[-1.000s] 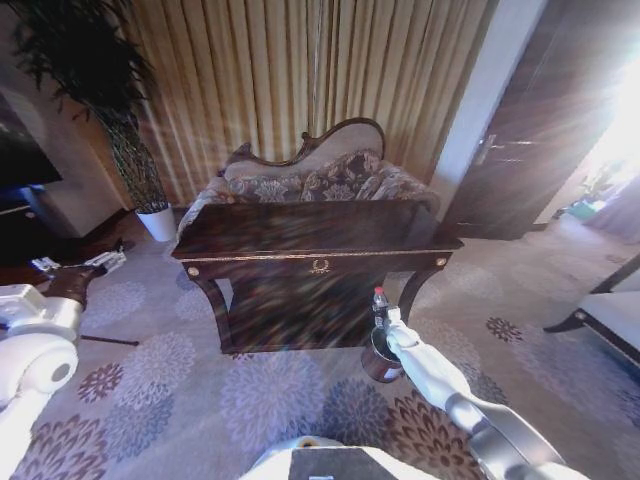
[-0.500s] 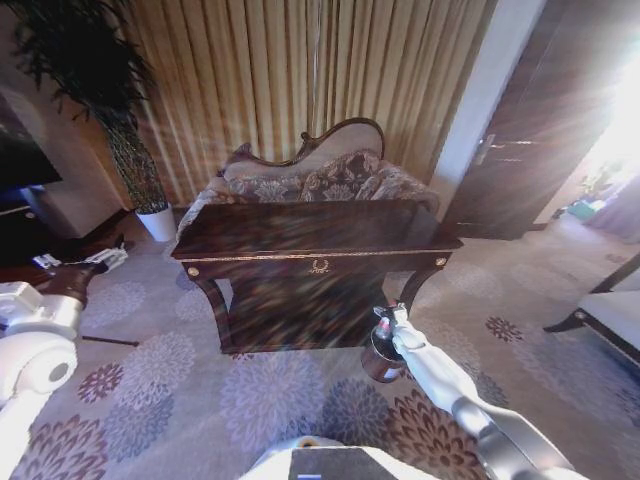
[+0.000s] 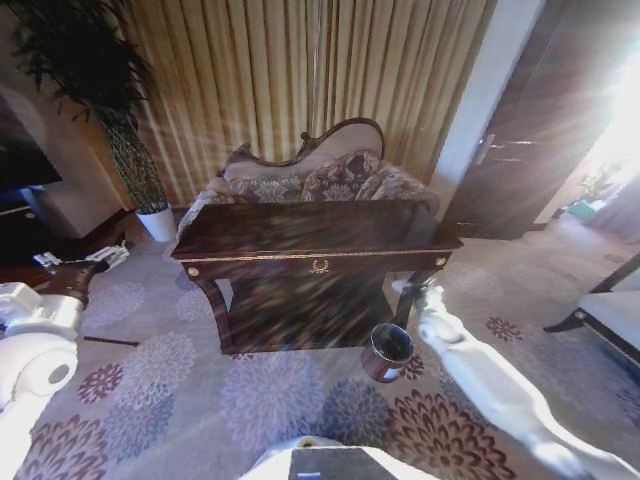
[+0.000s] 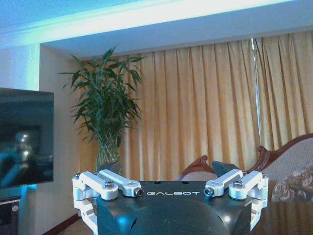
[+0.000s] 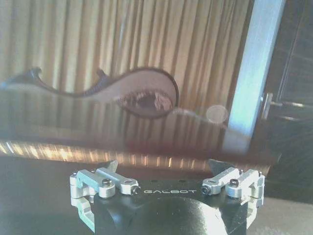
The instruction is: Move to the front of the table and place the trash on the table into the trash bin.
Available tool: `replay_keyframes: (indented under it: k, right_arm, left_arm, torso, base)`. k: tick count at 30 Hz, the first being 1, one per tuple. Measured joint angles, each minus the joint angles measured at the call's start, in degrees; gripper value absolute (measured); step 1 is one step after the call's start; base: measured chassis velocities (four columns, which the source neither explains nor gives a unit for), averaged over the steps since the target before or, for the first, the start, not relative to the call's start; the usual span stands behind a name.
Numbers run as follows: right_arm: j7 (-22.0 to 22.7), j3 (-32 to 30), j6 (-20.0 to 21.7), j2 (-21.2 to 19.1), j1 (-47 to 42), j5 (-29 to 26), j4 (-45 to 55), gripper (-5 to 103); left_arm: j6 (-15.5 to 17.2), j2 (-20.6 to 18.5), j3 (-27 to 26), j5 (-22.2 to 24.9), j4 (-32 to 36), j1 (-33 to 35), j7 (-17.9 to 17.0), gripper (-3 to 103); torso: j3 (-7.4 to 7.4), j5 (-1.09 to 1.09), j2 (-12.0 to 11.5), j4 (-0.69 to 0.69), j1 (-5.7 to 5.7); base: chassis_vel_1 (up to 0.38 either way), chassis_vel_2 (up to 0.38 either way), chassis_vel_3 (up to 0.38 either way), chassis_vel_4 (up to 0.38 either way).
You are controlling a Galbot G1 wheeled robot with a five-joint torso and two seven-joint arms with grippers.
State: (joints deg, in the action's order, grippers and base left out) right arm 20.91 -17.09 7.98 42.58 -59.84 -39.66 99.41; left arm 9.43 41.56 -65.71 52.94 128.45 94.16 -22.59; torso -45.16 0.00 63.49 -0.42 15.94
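The trash bin [image 3: 387,351] stands by the table [image 3: 310,232], right gripper [image 3: 412,288] (fingers spread, empty) above.

The dark-brown glossy surface [image 3: 300,232] with gold trim is standing before the sofa. The round maroon trash bin [image 3: 386,352] is sitting upright on the carpet, just beside its front right leg.
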Motion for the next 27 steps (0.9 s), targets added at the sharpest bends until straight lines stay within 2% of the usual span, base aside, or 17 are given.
replay_keyframes:
  k: [3,4,6,7,9,16,27]
  right_arm:
    - [3.7,-8.8,6.8,-7.6,-7.6,-9.4,17.5,100]
    - [3.7,-8.8,6.8,-7.6,-7.6,-9.4,17.5,100]
    - [4.2,-13.8,8.7,-9.8,-11.9,-11.8,23.4,100]
    - [4.2,-13.8,8.7,-9.8,-11.9,-11.8,23.4,100]
    - [4.3,-18.7,9.0,-9.8,-16.5,-13.1,27.4,100]
    - [4.2,-24.7,9.1,-7.8,-22.7,-13.4,33.8,100]
    - [4.2,-26.2,10.1,-7.5,-23.2,-14.5,34.8,100]
  left_arm:
    - [-0.8,0.7,-1.4,0.0,-0.1,-0.1,1.5,100]
    - [-0.8,0.7,-1.4,0.0,-0.1,-0.1,1.5,100]
    - [-1.2,1.2,-2.1,0.0,-0.5,-0.2,2.2,100]
    - [-1.2,1.2,-2.1,0.0,-0.5,-0.2,2.2,100]
    - [-1.5,1.7,-2.5,0.1,-0.5,0.2,2.8,100]
    - [-1.7,2.0,-2.4,0.1,-0.1,0.5,3.3,100]
    - [-0.8,1.6,-2.1,0.2,-0.1,0.5,3.7,100]
  torso:
    - [0.01,-0.02,0.0,0.01,-0.01]
    - [0.01,-0.02,0.0,0.01,-0.01]
    - [0.01,-0.01,0.0,0.02,-0.01]
    - [0.01,-0.01,0.0,0.02,-0.01]
    - [0.00,0.00,0.0,0.01,-0.01]
    - [0.00,0.01,0.0,-0.01,-0.01]
    - [-0.01,0.01,0.0,0.01,0.00]
  base:
    - [0.000,0.000,0.000,0.000]
    - [0.000,0.000,0.000,0.000]
    - [0.000,0.000,0.000,0.000]
    - [0.000,0.000,0.000,0.000]
    - [0.000,0.000,0.000,0.000]
    - [0.000,0.000,0.000,0.000]
    - [0.000,0.000,0.000,0.000]
